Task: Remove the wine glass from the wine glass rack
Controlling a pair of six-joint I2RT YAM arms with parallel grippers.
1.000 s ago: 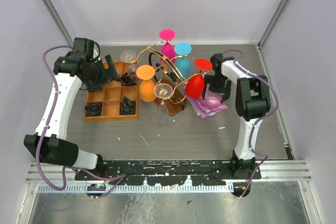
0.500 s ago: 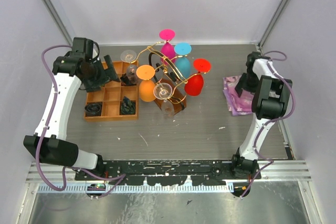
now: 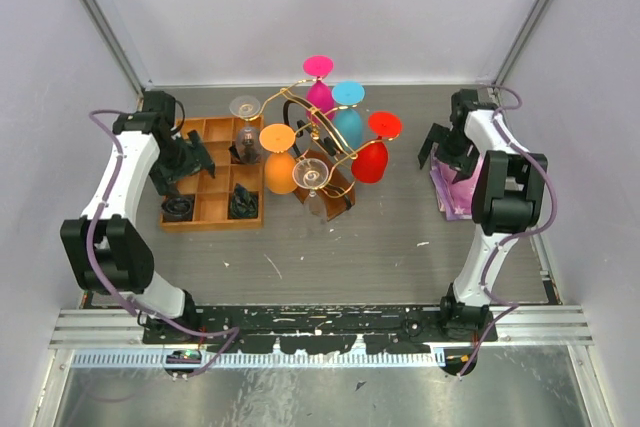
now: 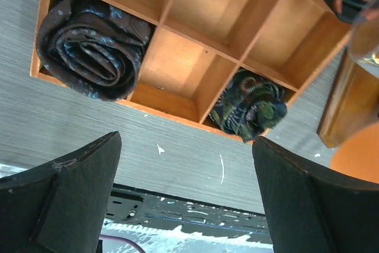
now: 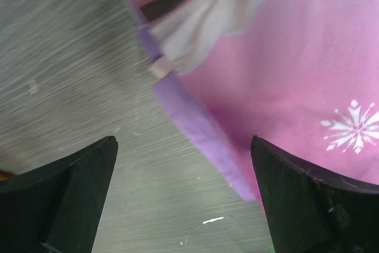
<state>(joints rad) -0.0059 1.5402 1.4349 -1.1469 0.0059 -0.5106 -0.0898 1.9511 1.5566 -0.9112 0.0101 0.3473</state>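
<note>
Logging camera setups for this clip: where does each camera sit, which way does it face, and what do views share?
Top external: fixed above and behind the arms, looking down; both arms, left gripper, right gripper, wine glass rack, wooden tray, purple cloth.
Left wrist: on the left arm, facing down at the wooden tray; its open fingers show.
Right wrist: on the right arm, facing down at the purple cloth; its open fingers show.
Shared: tray in top and left wrist; cloth in top and right wrist.

Bright even light, soft shadows; right wrist view partly blurred.
</note>
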